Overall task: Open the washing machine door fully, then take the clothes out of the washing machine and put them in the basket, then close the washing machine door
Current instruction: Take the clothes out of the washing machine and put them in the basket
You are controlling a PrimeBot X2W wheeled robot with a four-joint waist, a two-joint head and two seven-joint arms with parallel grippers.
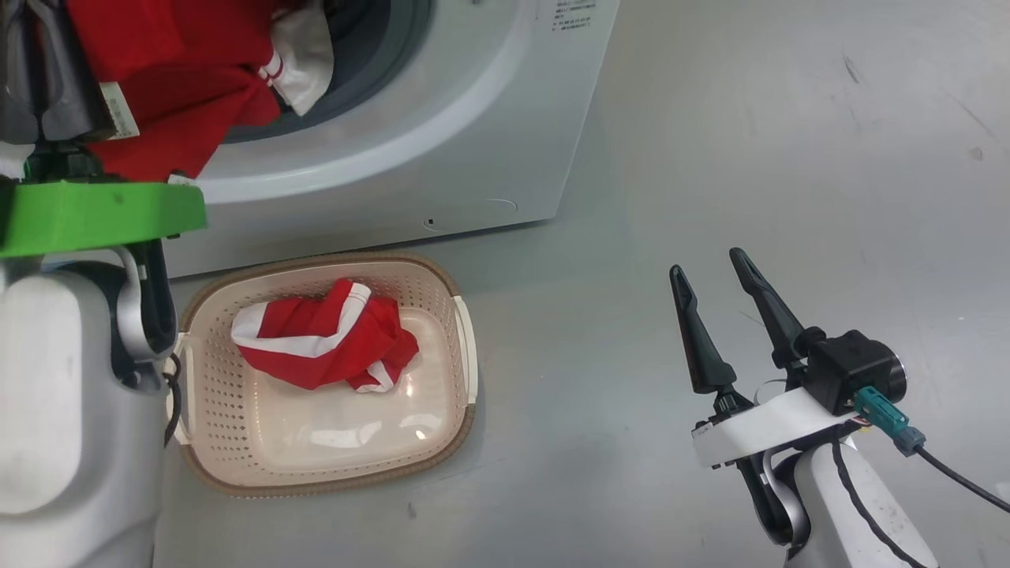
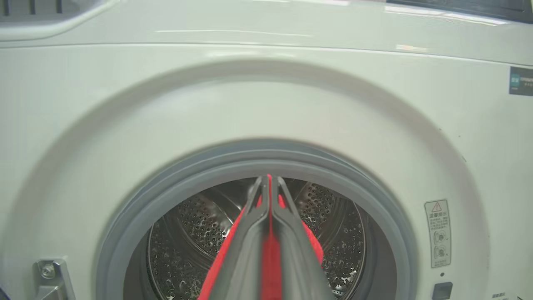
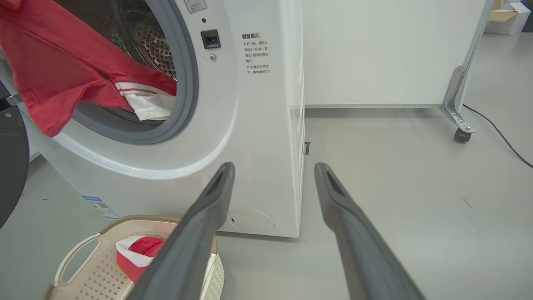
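My left gripper (image 2: 269,180) is shut on red fabric in front of the washing machine's (image 2: 266,96) steel drum (image 2: 195,225). That piece of the clothes (image 1: 181,71), red with white trim, hangs out of the drum opening over the grey gasket (image 3: 187,83). The washing machine door (image 3: 10,166) stands open, a dark edge at the left of the right wrist view. The basket (image 1: 331,264) sits on the floor before the machine with another red and white garment (image 1: 323,343) in it. My right gripper (image 1: 706,263) is open and empty over bare floor, right of the basket.
A white partition panel (image 3: 374,50) on a castor (image 3: 460,133) stands behind and to the right of the machine. A black cable (image 3: 499,137) runs across the grey floor there. A cardboard box (image 3: 504,16) sits far back. Open floor lies right of the washer.
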